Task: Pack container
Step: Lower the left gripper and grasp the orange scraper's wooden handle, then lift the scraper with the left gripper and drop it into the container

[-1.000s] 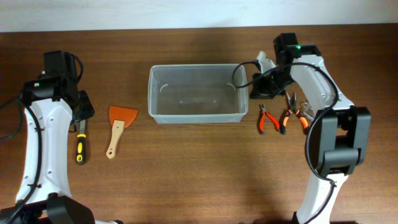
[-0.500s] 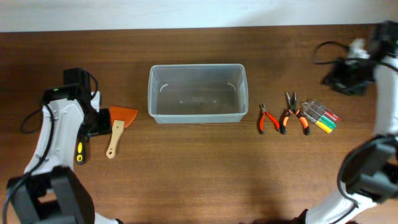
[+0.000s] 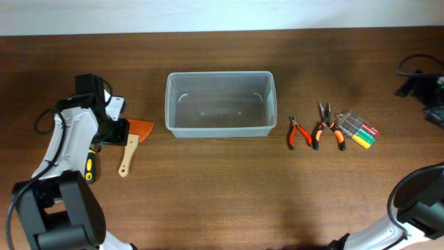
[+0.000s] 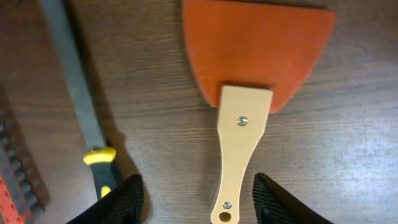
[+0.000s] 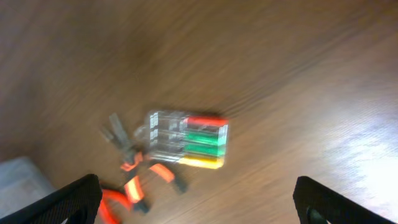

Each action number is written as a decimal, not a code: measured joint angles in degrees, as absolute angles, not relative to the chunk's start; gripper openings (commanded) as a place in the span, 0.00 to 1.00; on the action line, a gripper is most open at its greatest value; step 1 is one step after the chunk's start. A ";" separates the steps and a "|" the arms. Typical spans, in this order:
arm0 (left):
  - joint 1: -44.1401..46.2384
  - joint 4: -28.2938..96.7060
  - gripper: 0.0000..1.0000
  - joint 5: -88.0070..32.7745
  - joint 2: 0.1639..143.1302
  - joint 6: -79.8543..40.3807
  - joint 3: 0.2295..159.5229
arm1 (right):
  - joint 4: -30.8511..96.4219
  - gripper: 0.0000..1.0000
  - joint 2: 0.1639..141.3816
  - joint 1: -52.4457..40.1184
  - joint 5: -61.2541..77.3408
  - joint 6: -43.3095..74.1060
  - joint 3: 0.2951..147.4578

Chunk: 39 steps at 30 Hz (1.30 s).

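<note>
The container (image 3: 220, 104), a clear plastic tub, stands open at the table's middle with nothing visible inside. Left of it lies a scraper (image 3: 130, 142) with an orange blade (image 4: 255, 50) and a pale wooden handle (image 4: 239, 155). My left gripper (image 4: 196, 205) hangs open just above it, the handle's end between the two fingers, which stay apart from it. My right gripper (image 5: 199, 205) is open wide and holds nothing, high over the table's far right. Below it lie a set of screwdrivers (image 5: 189, 140) and orange-handled pliers (image 5: 140, 174).
A file with a yellow and black handle (image 3: 89, 165) lies left of the scraper, close to my left finger (image 4: 115, 202). Two pliers (image 3: 300, 132) (image 3: 326, 127) and the screwdriver set (image 3: 357, 130) lie right of the container. The right arm (image 3: 423, 87) is at the frame's right edge.
The right arm has swung from the container's right end out to the table's far right, and its jaws have opened. The left arm has moved right, over the scraper.
</note>
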State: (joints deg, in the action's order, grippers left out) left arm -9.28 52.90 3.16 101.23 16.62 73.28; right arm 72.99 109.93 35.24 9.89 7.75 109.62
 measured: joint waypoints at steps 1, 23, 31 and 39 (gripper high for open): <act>-8.75 52.95 0.60 3.16 101.54 17.78 73.28 | 72.79 0.99 109.93 35.79 9.04 7.70 109.62; -2.92 51.44 0.59 9.45 113.80 21.63 73.73 | 72.75 0.99 109.93 39.62 5.13 7.73 109.62; -3.36 48.80 0.56 6.79 113.80 21.41 73.78 | 72.77 0.99 109.93 39.62 5.13 7.75 109.62; -3.64 48.23 0.50 4.99 113.82 21.37 73.78 | 72.75 0.99 109.93 39.62 5.13 7.75 109.62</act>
State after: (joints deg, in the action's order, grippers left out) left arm -3.64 48.23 4.99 113.82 21.37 73.78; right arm 72.75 109.93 39.62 5.13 7.75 109.62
